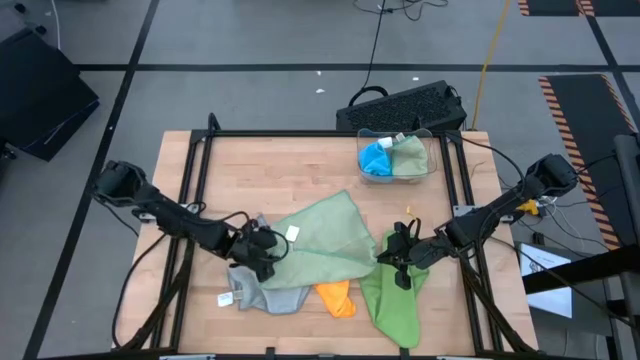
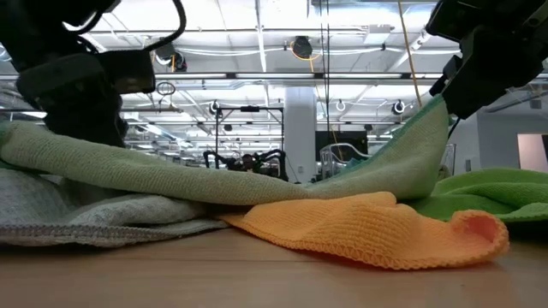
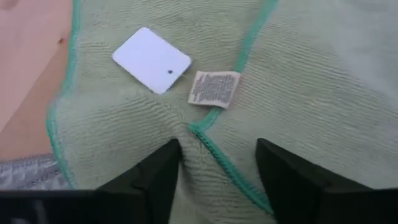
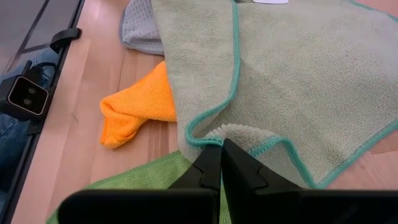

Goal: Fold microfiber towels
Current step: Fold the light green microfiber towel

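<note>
wooden table (image 1: 300, 165) carries the cloth pile toward its near edge. sage green towel (image 1: 330, 238) is the largest piece, spread across the middle, teal-stitched edge visible, draped over the others. lime green towel (image 1: 392, 298) lies bunched at the near right, partly under the sage one. grey towel (image 1: 255, 287) sits crumpled at the near left beneath the sage towel. orange towel (image 1: 336, 297) is bunched between grey and lime, its edge poking out from under the sage cloth. clear bin (image 1: 397, 155) at the far right of the table holds a blue towel (image 1: 376, 158) and another pale green cloth.

right gripper (image 4: 221, 163): fingers together, pinching the sage towel's hemmed corner, lifting it slightly. left gripper (image 3: 217, 165): fingers apart, straddling a fold of the sage towel's edge, not clamped. white card tag (image 3: 152, 60) and small printed label (image 3: 214, 89) lie on the sage towel just beyond the left fingers.
</note>
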Robot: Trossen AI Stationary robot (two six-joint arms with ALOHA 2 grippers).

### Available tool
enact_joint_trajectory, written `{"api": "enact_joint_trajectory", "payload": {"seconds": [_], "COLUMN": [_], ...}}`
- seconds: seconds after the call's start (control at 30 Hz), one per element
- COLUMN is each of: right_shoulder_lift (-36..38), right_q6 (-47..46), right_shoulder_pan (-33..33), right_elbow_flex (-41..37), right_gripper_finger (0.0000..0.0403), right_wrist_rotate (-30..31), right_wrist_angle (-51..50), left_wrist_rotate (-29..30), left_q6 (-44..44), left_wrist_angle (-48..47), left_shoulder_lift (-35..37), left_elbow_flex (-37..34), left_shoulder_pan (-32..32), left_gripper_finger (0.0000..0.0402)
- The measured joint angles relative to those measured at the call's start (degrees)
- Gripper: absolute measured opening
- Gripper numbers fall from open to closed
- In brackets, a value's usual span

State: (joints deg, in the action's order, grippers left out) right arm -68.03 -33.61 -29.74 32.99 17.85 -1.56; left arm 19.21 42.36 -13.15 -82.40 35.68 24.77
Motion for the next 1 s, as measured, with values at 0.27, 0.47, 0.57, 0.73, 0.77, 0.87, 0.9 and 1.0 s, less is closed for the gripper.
{"api": "enact_joint_trajectory", "payload": {"seconds": [0.27, 0.47, 0.57, 0.73, 0.77, 0.87, 0.9, 1.0], "right_shoulder_lift": [0.0, 0.0, 0.0, 0.0, 0.0, 0.0, 0.0, 0.0], "right_q6": [-1.7, -4.2, -4.7, -4.6, -4.5, -3.7, -3.5, -3.3], "right_shoulder_pan": [-0.4, -2.1, -2.7, -2.6, -2.6, -2.6, -2.6, -2.6], "right_elbow_flex": [0.0, 0.0, 0.0, 0.0, 0.0, 0.0, 0.0, 0.0], "right_gripper_finger": [0.0, 0.0, 0.0, 0.0, 0.0, 0.0, 0.0, 0.0], "right_wrist_rotate": [-0.1, 0.1, 0.1, 0.1, 0.1, 0.1, 0.1, 0.0], "right_wrist_angle": [0.0, 0.2, 0.3, 0.2, 0.1, 0.1, 0.1, 0.1], "left_wrist_rotate": [4.1, 4.0, 4.0, 6.3, 6.3, 3.0, 1.0, -4.8], "left_q6": [-5.3, -5.8, -8.6, -12.7, -13.7, -17.0, -17.8, -20.4], "left_wrist_angle": [-9.4, -10.5, -6.9, -3.6, -2.6, -3.6, -3.5, -3.9], "left_shoulder_lift": [1.1, 6.6, 9.2, 9.0, 8.1, 5.9, 5.4, 4.3], "left_elbow_flex": [0.0, 0.2, 0.3, 0.3, 0.3, 0.2, 0.2, 0.3], "left_shoulder_pan": [2.9, 3.0, 4.1, 4.6, 3.8, 0.3, -1.0, -4.6], "left_gripper_finger": [0.0098, 0.0145, 0.0184, 0.021, 0.0209, 0.0201, 0.0198, 0.019]}}
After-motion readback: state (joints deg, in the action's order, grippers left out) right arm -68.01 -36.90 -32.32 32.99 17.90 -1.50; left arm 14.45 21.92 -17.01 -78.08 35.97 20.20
